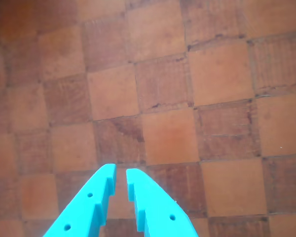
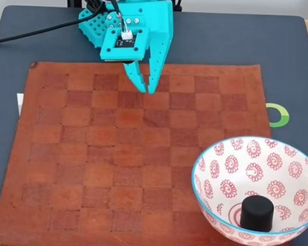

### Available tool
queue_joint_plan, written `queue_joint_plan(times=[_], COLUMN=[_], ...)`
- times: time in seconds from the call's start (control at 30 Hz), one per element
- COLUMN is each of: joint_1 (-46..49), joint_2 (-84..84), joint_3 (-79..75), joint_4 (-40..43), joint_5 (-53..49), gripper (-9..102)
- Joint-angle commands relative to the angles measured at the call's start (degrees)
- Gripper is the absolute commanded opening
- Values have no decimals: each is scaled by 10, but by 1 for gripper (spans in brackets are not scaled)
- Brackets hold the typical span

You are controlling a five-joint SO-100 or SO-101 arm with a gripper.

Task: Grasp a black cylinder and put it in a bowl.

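The black cylinder [image 2: 256, 213] stands upright inside the bowl [image 2: 215, 159], a white bowl with red spiral medallions and a light-blue rim at the lower right of the fixed view. My turquoise gripper [image 2: 147, 89] hangs over the far edge of the brown checkerboard [image 2: 92, 154], well away from the bowl. In the wrist view the gripper [image 1: 120, 172] points at bare squares, its fingertips a narrow gap apart with nothing between them.
The leather checkerboard mat lies on a dark grey table [image 2: 246, 41]. A green ring mark [image 2: 280, 115] sits just off the mat's right edge. A black cable [image 2: 36, 32] runs from the arm's base to the left.
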Motion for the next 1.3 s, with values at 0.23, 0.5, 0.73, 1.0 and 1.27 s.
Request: queue_joint_plan(times=[0.23, 0.5, 0.73, 1.0, 1.27], joint_1=[-43, -57, -55, -56, -56], joint_2=[102, 121, 122, 122, 122], joint_3=[46, 47, 47, 47, 47], joint_4=[7, 23, 24, 24, 24], joint_5=[-4, -5, -5, -5, -4], gripper=[0, 0, 0, 0, 0])
